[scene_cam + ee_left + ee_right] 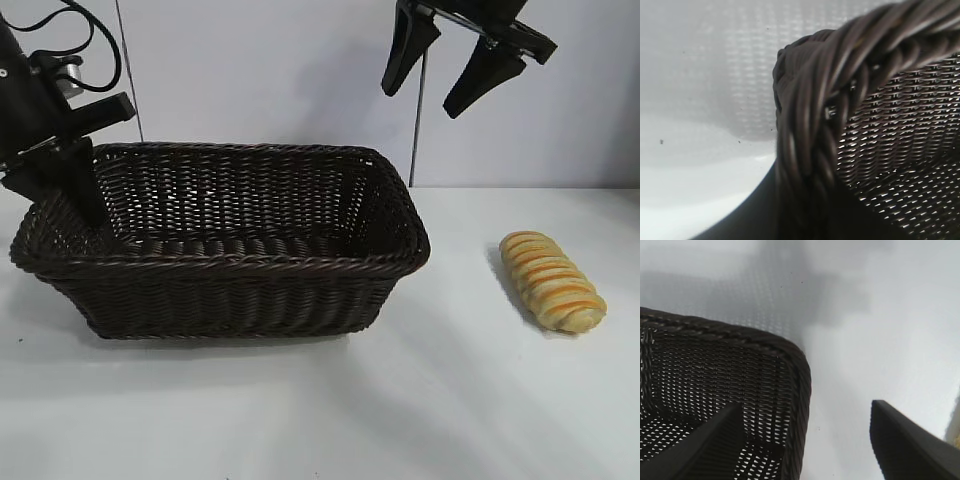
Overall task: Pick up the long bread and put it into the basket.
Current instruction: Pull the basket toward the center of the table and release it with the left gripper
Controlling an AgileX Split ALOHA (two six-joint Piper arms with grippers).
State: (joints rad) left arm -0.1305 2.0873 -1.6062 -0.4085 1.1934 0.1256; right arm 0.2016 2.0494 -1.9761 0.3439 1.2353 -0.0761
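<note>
Bare table up front, nothing on it near the camera. Long bread lying flat on the table to the right of the basket, well clear of the wicker, long axis angled toward the front right. Not yet touched. Basket holds nothing so far.

Right gripper hanging high above the gap between basket and bread, fingers spread wide, nothing between them. Right wrist view: same spread, with the basket's corner rim below and only a sliver of bread at the frame edge.

Left gripper down at the basket's left end, on or just inside the rim; fingers nearly together, looks like pinching or bracing the braided edge, but actual contact not confirmable.

Likely step: drag the basket right and toward the front with the left arm, right arm still; only then reach with the right arm.
- Shift right and forward first, then descend; centre over the loaf's middle.
- Rotate wrist so fingers straddle the short width, across the ridges, not lengthwise.
- Close gently; soft-looking loaf, probably squashes.
- Lift above rim height before traversing, or risk clipping the right wall.
- Keep basket steady on the left during drop.
</note>
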